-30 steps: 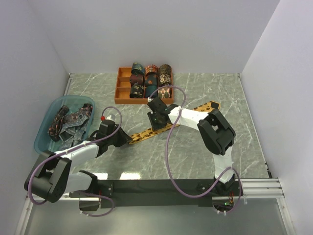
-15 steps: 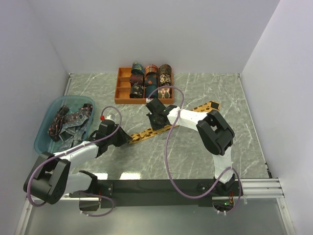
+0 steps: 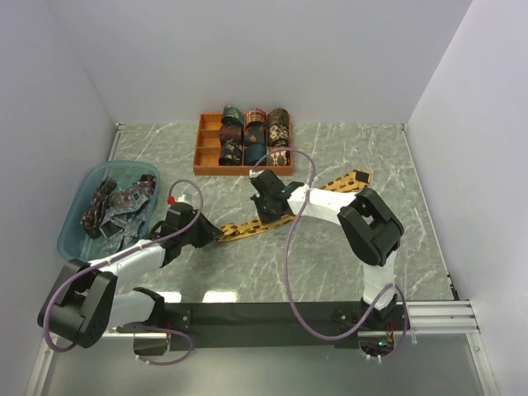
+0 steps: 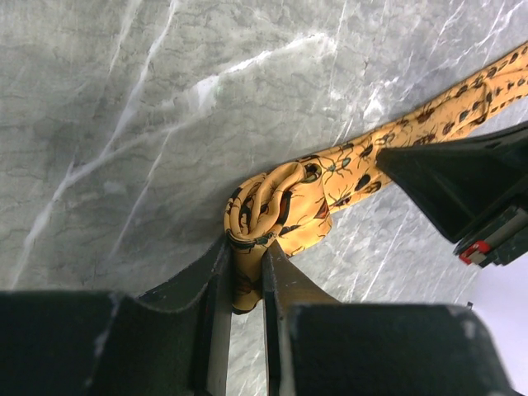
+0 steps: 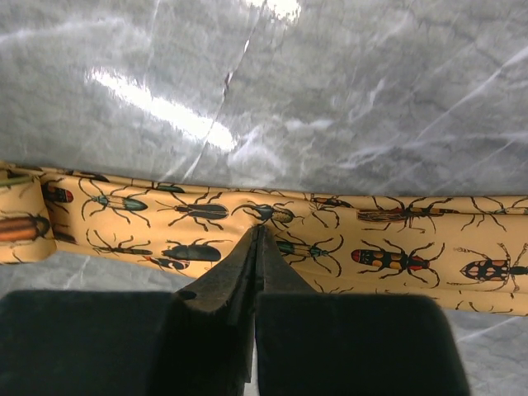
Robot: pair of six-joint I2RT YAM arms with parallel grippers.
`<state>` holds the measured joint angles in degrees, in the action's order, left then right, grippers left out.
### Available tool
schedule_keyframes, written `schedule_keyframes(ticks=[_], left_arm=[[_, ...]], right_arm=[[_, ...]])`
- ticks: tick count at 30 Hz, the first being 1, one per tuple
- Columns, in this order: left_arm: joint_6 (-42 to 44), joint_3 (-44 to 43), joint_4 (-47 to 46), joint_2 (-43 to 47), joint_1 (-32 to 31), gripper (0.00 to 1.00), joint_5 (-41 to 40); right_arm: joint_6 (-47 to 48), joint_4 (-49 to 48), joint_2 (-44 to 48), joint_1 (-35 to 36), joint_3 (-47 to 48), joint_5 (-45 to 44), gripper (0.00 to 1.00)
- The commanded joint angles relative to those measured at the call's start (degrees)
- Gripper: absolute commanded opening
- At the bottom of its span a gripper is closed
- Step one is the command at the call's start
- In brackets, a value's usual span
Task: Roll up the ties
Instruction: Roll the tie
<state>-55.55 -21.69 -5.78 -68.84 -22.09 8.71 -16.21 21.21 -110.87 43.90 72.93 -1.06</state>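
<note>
Pinching the tie point(image 4: 330, 177), left fingers point(image 4: 206, 299); right fingers point(image 5: 227, 276) closed.

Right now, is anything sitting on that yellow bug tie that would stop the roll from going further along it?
Yes: the right gripper, shut, presses down on the tie just ahead of the rolled end clamped by the left gripper. Beyond it nothing else shows on the tie, though the right arm hides part.

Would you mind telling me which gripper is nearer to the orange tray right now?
Right. The right gripper sits on the middle of the tie, just in front of the tray. The left gripper clamps the tie's rolled end, farther toward the near left.
</note>
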Motion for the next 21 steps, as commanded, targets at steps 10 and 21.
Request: schedule_keyframes(ticks=[10, 21], left_arm=[[2.1, 0.9, -1.0, 0.5, 0.2, 0.13, -0.4], [10.8, -7.8, 14.0, 1.8, -0.8, 0.04, -6.8]], right_arm=[[-0.1, -2.0, 3.6, 0.3, -5.6, 0.8, 0.00], [-1.1, -4.4, 4.9, -0.4, -5.2, 0.9, 0.09]])
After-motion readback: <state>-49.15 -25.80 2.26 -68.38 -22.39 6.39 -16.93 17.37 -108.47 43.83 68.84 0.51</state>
